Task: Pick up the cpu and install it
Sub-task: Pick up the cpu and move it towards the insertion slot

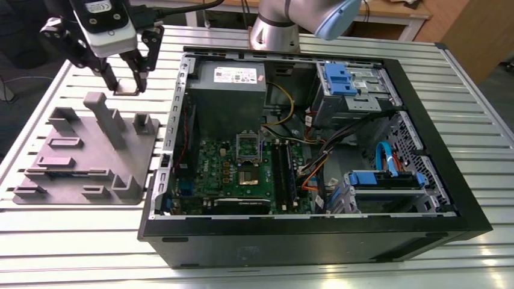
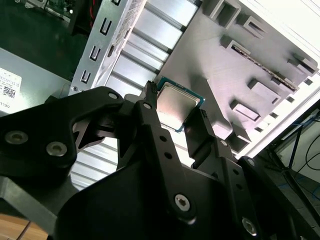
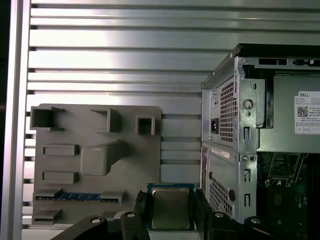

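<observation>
The cpu (image 3: 170, 207) is a small square chip with a silver-grey metal top and a green edge. My gripper (image 3: 171, 212) is shut on it, a black finger (image 3: 141, 210) pressing on each of two opposite sides. In the second wrist view the cpu (image 2: 175, 102) hangs between the fingers (image 2: 149, 107), above the slatted table by the corner of the grey holder block (image 2: 235, 60). In the exterior view my gripper (image 1: 125, 84) hovers with the cpu (image 1: 127, 91) over the far end of the holder block (image 1: 88, 150), to the exterior view's left of the open computer case. The socket (image 1: 249, 174) lies on the green board inside the case.
The open black computer case (image 1: 449, 198) holds a grey power-supply box (image 1: 229, 78), black memory slots (image 1: 281, 165), cables and blue drive brackets (image 1: 341, 78). The holder block has upright posts (image 1: 105, 117) and a memory stick (image 3: 77, 196) in one slot. The case's metal wall (image 3: 230, 140) stands close beside the gripper.
</observation>
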Available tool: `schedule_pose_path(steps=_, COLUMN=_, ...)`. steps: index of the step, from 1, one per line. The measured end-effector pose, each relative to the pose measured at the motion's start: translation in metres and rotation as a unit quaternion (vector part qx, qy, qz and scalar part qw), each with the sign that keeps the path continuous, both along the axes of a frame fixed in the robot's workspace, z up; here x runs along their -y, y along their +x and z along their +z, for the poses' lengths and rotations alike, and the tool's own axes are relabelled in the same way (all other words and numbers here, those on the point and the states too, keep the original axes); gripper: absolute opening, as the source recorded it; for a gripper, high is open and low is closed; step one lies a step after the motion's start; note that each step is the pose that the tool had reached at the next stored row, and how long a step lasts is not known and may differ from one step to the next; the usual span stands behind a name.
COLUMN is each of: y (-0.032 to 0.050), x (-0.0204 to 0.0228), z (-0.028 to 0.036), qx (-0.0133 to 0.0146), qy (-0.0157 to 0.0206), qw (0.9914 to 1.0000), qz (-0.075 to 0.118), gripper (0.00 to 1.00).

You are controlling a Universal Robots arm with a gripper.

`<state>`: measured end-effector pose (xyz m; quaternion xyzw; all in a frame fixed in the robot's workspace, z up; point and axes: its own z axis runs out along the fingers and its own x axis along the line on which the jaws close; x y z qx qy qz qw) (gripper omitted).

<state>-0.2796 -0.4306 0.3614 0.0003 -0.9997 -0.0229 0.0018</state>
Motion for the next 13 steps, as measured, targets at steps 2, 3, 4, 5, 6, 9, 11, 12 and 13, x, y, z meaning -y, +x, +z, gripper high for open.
schedule_pose_path(steps=2, y=0.0019, x=0.0, z=0.0, qx=0.0, qy=0.0, qw=1.0, qz=0.0, gripper=0.47)
schedule_pose_path(steps=3, y=0.0029, x=0.0, z=0.0, qx=0.0, qy=0.0, qw=1.0, qz=0.0, gripper=0.47)
schedule_pose_path(steps=4, y=0.0039, x=0.0, z=0.0, qx=0.0, qy=0.0, qw=1.0, qz=0.0, gripper=0.47)
schedule_pose_path(steps=5, y=0.0047, x=0.0, z=0.0, qx=0.0, qy=0.0, qw=1.0, qz=0.0, gripper=0.47)
schedule_pose_path(steps=6, y=0.0054, x=0.0, z=0.0, qx=0.0, qy=0.0, qw=1.0, qz=0.0, gripper=0.47)
schedule_pose_path(steps=9, y=0.0071, x=0.0, z=-0.0001, qx=0.0, qy=0.0, qw=1.0, qz=0.0, gripper=0.47)
schedule_pose_path(steps=11, y=0.0086, x=0.0, z=-0.0001, qx=0.0, qy=0.0, qw=1.0, qz=0.0, gripper=0.47)
schedule_pose_path(steps=12, y=0.0095, x=0.0, z=-0.0001, qx=0.0, qy=0.0, qw=1.0, qz=0.0, gripper=0.47)
schedule_pose_path(steps=13, y=0.0107, x=0.0, z=-0.0001, qx=0.0, qy=0.0, qw=1.0, qz=0.0, gripper=0.47)
